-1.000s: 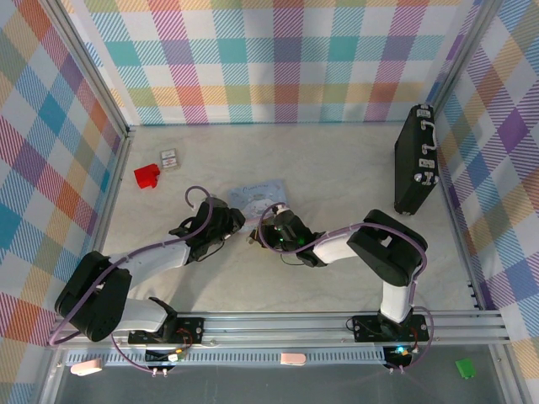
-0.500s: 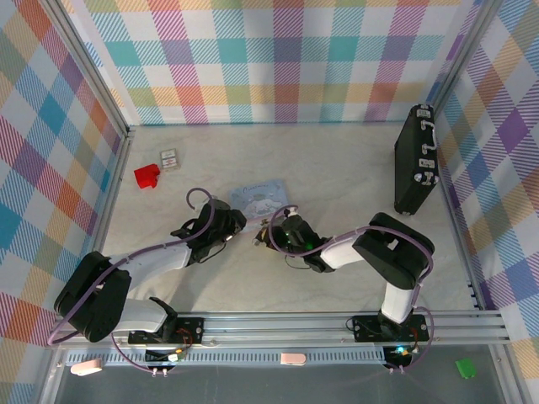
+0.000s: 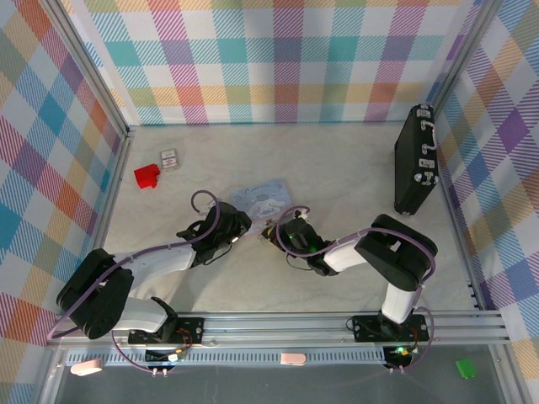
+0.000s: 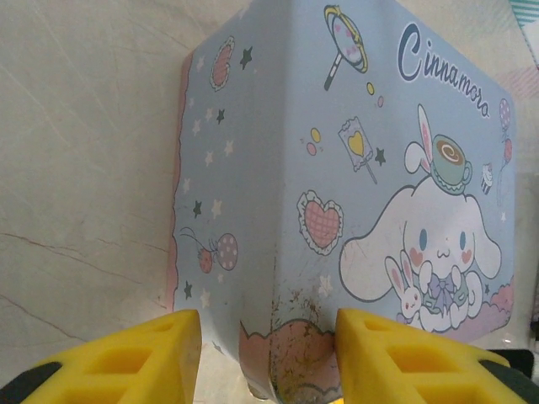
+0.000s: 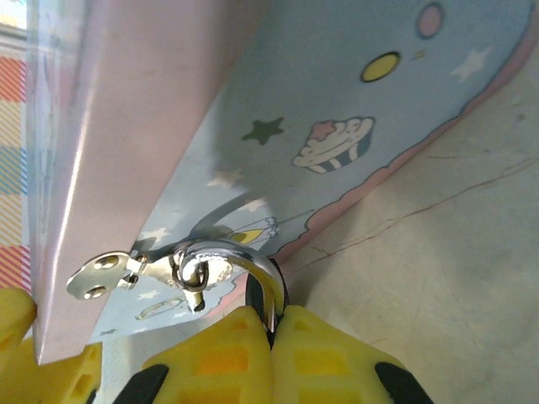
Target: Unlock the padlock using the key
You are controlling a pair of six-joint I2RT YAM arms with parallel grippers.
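The pale blue tin (image 3: pixel 261 195) lies mid-table. The padlock (image 5: pixel 246 263) hangs at its side, its silvery shackle through the tin's hasp (image 5: pixel 101 274). My right gripper (image 5: pixel 274 318) is shut on the padlock's shackle, which peeks out between the yellow fingers. In the top view the right gripper (image 3: pixel 274 233) sits at the tin's near edge. My left gripper (image 4: pixel 268 358) is open, its yellow fingers (image 4: pixel 126 358) straddling the tin's (image 4: pixel 337 168) near corner without touching it; from above the left gripper (image 3: pixel 239 225) is just left of the right one. The key is out of view.
A big black case (image 3: pixel 416 158) stands against the right wall. A red object (image 3: pixel 146 175) and a small grey-white card (image 3: pixel 170 158) lie at the far left. Checked walls close in the table on three sides.
The left gripper has moved right, up to the tin's near corner. The right gripper has shifted slightly right and closed on the padlock.
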